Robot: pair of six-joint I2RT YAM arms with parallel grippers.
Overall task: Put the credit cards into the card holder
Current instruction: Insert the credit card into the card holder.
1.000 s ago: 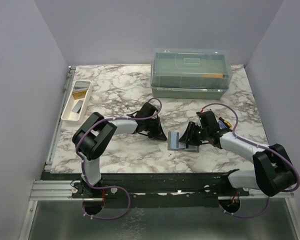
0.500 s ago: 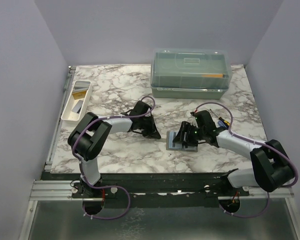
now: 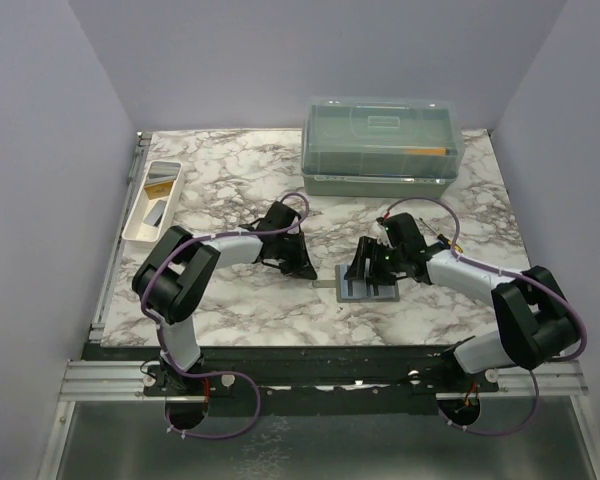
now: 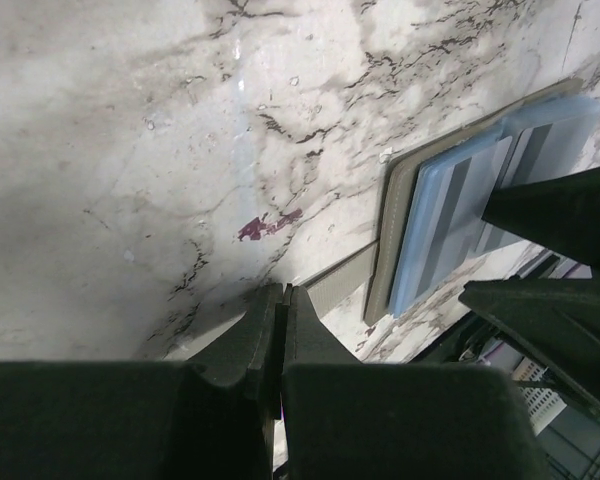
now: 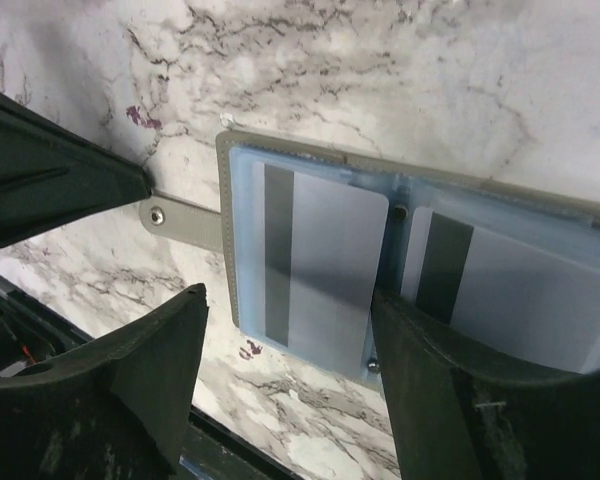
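The holder (image 5: 240, 200) lies open and flat on the table (image 3: 240, 310), near the front edge and between the two grippers. Its outer cover is grey-olive and the inside is pale blue-grey, in two panels side by side. Each panel carries a silver-grey card with a dark stripe down one side: the strap-side card (image 5: 320, 270) and the far card (image 5: 520, 290). I cannot tell how deep either sits in its slot. A grey strap (image 5: 185, 220) with a snap projects from the holder's edge. The far card is cut off by the frame edge and partly covered by a finger of the right gripper (image 5: 288, 293). Its jaws stand wide apart, straddling the strap-side panel from above, and I cannot tell whether they touch the holder. The left gripper (image 4: 282, 295) has its jaws pressed together with nothing visible between them. Its tip is just beside the strap's end, and contact cannot be confirmed. From overhead, the right gripper hides the holder's far edge and the cards are too small to make out. A clear lidded box (image 3: 383, 140) stands at the back of the table, its contents blurred. A white tray (image 3: 142, 238) sits at the left, well apart, holding flat pieces I cannot identify. A small purple mark (image 4: 265, 225) shows on the marble near the strap.
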